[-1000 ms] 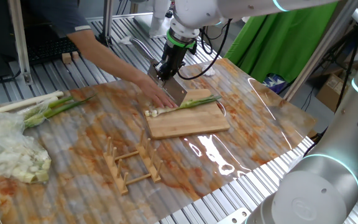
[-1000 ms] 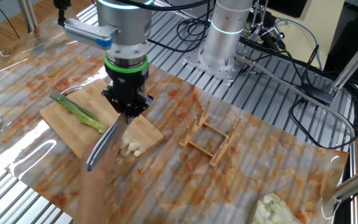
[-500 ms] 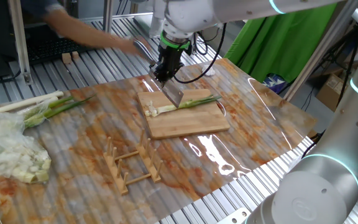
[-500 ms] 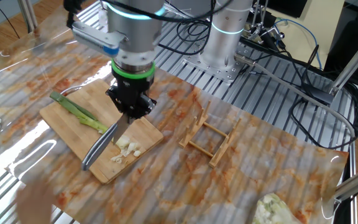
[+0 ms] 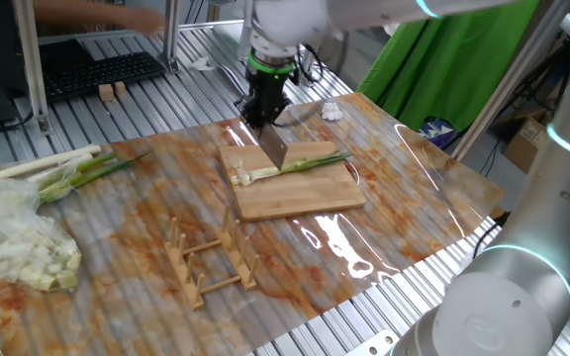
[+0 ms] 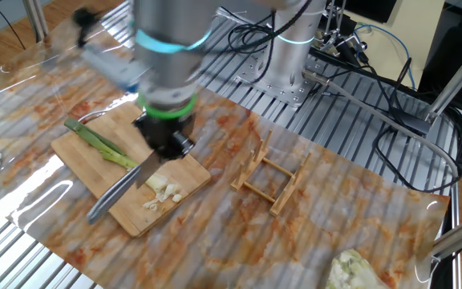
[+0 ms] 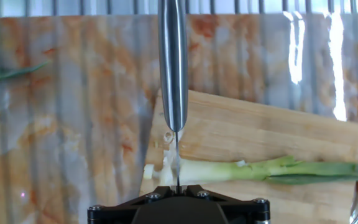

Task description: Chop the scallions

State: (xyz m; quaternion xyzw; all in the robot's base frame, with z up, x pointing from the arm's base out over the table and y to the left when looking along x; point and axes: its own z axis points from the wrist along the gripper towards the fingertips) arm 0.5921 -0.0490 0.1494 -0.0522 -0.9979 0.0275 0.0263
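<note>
A scallion stalk lies across the wooden cutting board, its green leaves pointing right in the hand view. Short white cut bits sit at the board's end by the stalk's pale end. My gripper is shut on a knife. The blade hangs just above the stalk's white end, edge down and crossing it.
A wooden rack stands beside the board. A bundle of whole stalks and a pale heap in clear plastic lie together at one end of the table. A person's hand is far back by the keyboard.
The person's hand has left the cut bits on the board and drawn back off the table. My gripper and knife have turned a little, almost in place.
</note>
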